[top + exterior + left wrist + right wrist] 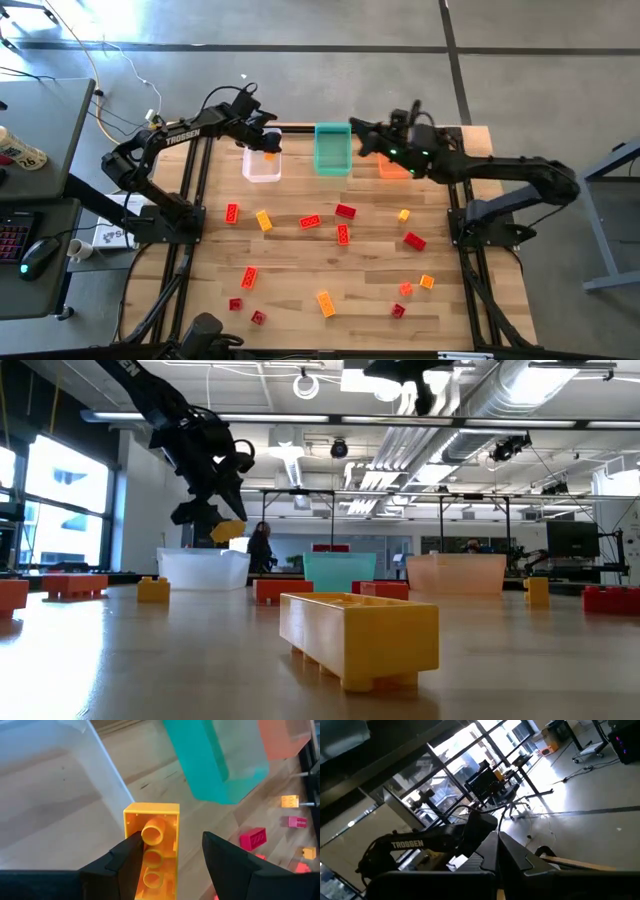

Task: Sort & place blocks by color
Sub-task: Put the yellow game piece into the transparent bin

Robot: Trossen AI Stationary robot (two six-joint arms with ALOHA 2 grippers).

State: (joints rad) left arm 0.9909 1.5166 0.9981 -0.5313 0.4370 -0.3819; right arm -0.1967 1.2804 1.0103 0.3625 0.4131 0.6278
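My left gripper hangs over the clear bin at the table's far side, shut on an orange-yellow block, which also shows under it in the low view. My right gripper is shut and holds nothing; it stays high, pointing level, between the teal bin and the orange bin. Several red, orange and yellow blocks lie loose on the wooden table, such as a red one and an orange one. My left gripper has the block between its two fingers, coming from above at a slant, the fingers along the block's length. One finger lies on a long side; the other finger's contact does not show. The block is lifted clear, its hollow underside toward the wrist camera.
The three bins stand in a row along the far edge. Loose blocks are scattered over the middle and near half, among them a red one and a yellow one. A desk with a mouse stands left of the table.
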